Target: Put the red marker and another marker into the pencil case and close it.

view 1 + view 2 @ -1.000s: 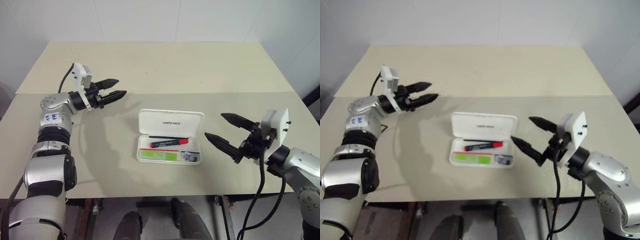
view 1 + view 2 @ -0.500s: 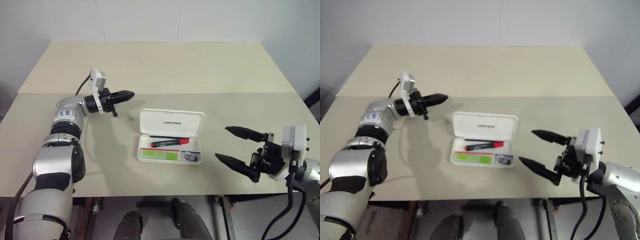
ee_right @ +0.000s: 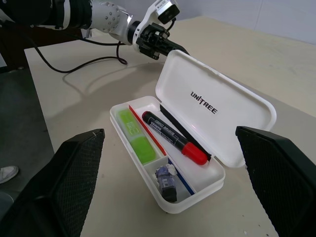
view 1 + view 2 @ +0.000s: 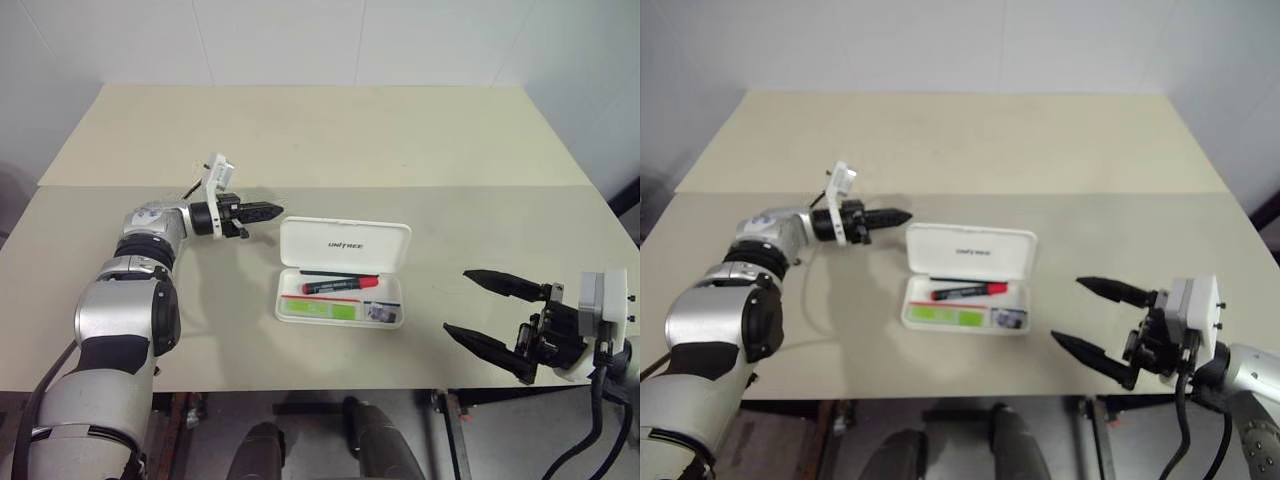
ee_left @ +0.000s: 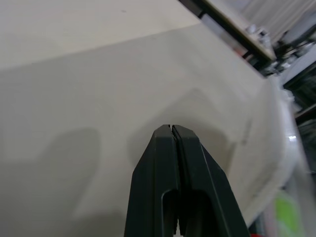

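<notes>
The pencil case [image 4: 341, 272] lies open near the middle of the counter [image 4: 300, 130], its lid [image 3: 217, 106] tipped up and back on its hinge away from the robot. Both markers are already inside: the red marker [image 3: 175, 138] lies lengthwise in the tray on the side nearest the lid, and the green marker [image 3: 134, 136] lies in the strip on the robot's side of it, past a thin red divider. A small dark object [image 3: 167, 178] sits in the end compartment of the case. Judging by this, the filling is done and only the closing is left.

The left pincer [image 4: 268, 211] is pressed fully shut with nothing in it, pointing nearly level at the left end of the lid, just beside its upper corner and not touching. Shut fingers [image 5: 177, 148] make a blunt tip, which suits nudging the lid forward over the tray rather than grasping it.

The right pincer [image 4: 490, 312] stands wide open and empty, well apart from the case on its right, seemingly kept clear so the lid can swing down unobstructed.
</notes>
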{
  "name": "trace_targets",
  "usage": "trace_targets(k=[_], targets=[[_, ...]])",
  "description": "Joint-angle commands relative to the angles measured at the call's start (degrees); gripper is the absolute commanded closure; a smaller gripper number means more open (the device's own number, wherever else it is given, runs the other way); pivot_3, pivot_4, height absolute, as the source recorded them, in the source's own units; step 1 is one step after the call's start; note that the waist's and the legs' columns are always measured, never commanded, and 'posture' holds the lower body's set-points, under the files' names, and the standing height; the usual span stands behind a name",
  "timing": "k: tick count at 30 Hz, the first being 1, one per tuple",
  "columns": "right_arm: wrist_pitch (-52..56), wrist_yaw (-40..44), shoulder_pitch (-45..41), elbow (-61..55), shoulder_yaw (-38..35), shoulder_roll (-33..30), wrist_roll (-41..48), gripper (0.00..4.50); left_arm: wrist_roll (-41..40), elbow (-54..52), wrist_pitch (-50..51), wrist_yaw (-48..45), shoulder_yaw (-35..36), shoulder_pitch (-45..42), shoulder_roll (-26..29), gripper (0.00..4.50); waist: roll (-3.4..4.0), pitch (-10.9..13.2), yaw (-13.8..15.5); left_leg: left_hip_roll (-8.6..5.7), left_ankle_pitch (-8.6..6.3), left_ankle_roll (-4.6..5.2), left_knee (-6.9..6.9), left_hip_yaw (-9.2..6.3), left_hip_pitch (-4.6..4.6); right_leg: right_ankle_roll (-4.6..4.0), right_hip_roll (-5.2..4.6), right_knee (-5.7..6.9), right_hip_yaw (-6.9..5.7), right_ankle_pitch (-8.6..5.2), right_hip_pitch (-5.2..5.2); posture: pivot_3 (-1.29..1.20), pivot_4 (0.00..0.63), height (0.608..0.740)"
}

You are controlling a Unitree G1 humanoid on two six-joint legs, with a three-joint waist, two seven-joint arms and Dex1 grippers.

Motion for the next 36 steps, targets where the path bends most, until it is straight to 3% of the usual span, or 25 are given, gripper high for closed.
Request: trace_targets(k=[1, 10, 15, 36], targets=[[-1.38, -0.22, 0.49, -2.35, -2.60, -0.85, 1.35, 0.00, -0.24, -0.94, 3.12, -4.06, 0.63, -2.44, -0.29, 4.47, 0.00, 0.00, 0.02, 0.00, 0.00, 0.00, 0.02, 0.00, 0.00, 0.00, 0.00, 0.00, 0.00, 0.00, 0.00, 0.00, 0.150, 0.740], [-0.88, 0.51, 1.15, -2.70, -3.23, -1.48, 2.83, 0.00, 3.68, -2.83, 3.90, -18.57, -5.24, -2.94, -1.11, 4.47, 0.00, 0.00, 0.17, 0.00, 0.00, 0.00, 0.06, 0.01, 0.00, 0.00, 0.00, 0.04, 0.02, 0.00, 0.01, 0.00, 0.150, 0.740], [-1.38, 1.64, 1.02, -1.58, -2.65, -2.03, 2.71, 0.00, 1.87, -5.14, 4.48, -19.75, -10.92, -1.82, -1.48, 4.47, -0.01, 0.00, 0.27, 0.00, 0.00, 0.00, 0.13, 0.00, -0.01, 0.00, 0.00, 0.06, 0.04, 0.01, 0.03, 0.00, 0.150, 0.740], [-2.44, 0.29, -0.61, -0.58, 0.56, -0.95, 0.73, 0.00, -20.18, -27.34, 10.86, -19.75, -36.69, 7.17, 3.65, 4.47, -0.02, 0.01, 0.28, 0.01, 0.00, 0.00, 0.43, 0.02, 0.04, 0.02, 0.02, 0.10, 0.13, 0.01, 0.20, 0.00, 0.150, 0.740]])
